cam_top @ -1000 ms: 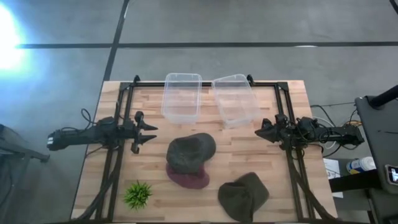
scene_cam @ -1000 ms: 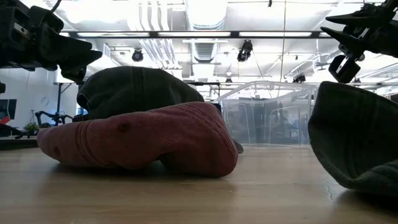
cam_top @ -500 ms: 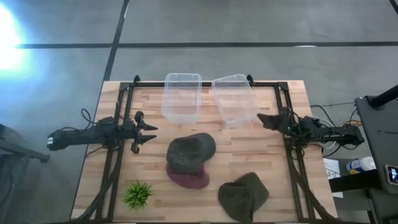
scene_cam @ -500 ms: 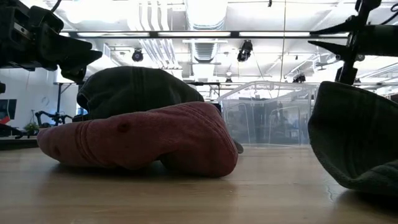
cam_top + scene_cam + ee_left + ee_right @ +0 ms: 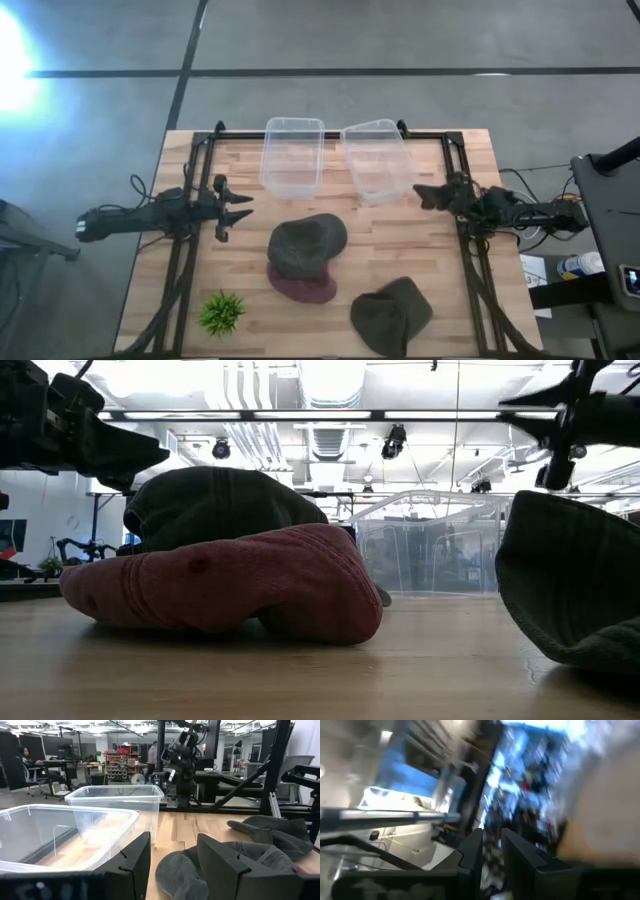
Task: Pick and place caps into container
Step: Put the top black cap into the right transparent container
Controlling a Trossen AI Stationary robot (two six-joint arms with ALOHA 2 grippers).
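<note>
One dark olive-grey cap (image 5: pixel 305 243) lies on top of the maroon cap (image 5: pixel 305 290) near the table's middle; in the low view the maroon cap (image 5: pixel 220 590) rests on the wood with the olive one (image 5: pixel 215 500) above it. A second olive-grey cap (image 5: pixel 392 312) lies at the near edge, right of centre. My left gripper (image 5: pixel 240 207) hovers open to the left of the stacked caps, above the table (image 5: pixel 172 865). My right gripper (image 5: pixel 420 193) hangs in the air at the right, beside the right tub, its fingers a little apart (image 5: pixel 491 855).
Two clear tubs (image 5: pixel 292 155) (image 5: pixel 378 160) stand side by side at the far edge. A small green spiky plant (image 5: pixel 221 312) sits near the left near corner. Black frame rails (image 5: pixel 185 250) run along both table sides. Bare wood lies between the tubs and the caps.
My right gripper has risen, shifted slightly toward the far edge next to the right tub, and turned about its wrist. My left gripper has turned a little in place. The caps, tubs and plant have not moved.
</note>
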